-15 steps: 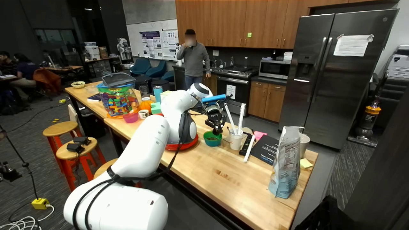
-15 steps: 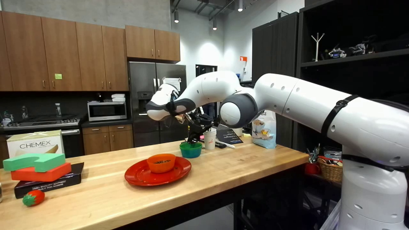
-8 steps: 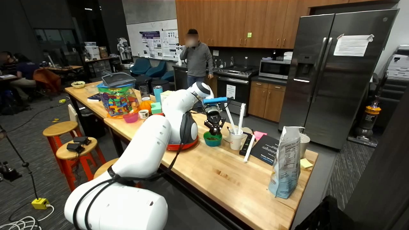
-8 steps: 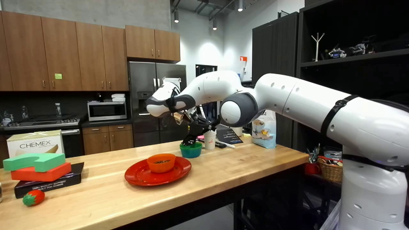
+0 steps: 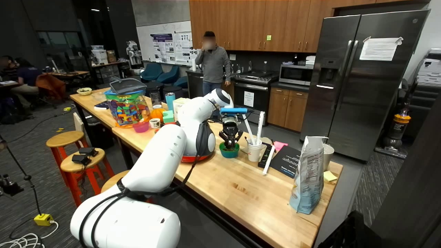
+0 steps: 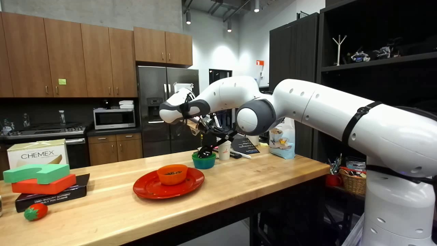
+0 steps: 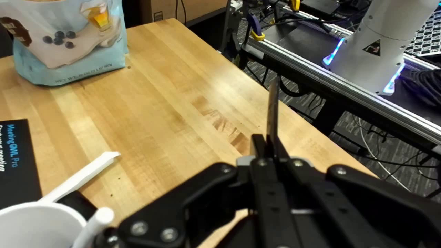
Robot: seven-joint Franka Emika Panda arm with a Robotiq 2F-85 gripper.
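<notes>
A: Entered the gripper [image 7: 269, 146] how?
B: Entered as clenched on 1 spoon [image 6: 205, 152], black.
A: Found the spoon where?
B: Found with head down in the green bowl [image 6: 204, 163], on the table [image 6: 235, 181], just beside 1 cup [image 6: 224, 151].
A: Listed what else?
B: Listed 1 orange bowl [image 6: 170, 180], holding bits [image 6: 173, 173], set on 1 red plate [image 6: 146, 186].
A: Judged the work how far along?
B: Judged partway: had the spoon gripped and its head in the green bowl, but not yet raised clear. Could not make out any load in it.

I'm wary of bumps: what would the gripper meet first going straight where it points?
Probably the wooden tabletop, though depth is unclear; the held spoon may push the green bowl sooner.
</notes>
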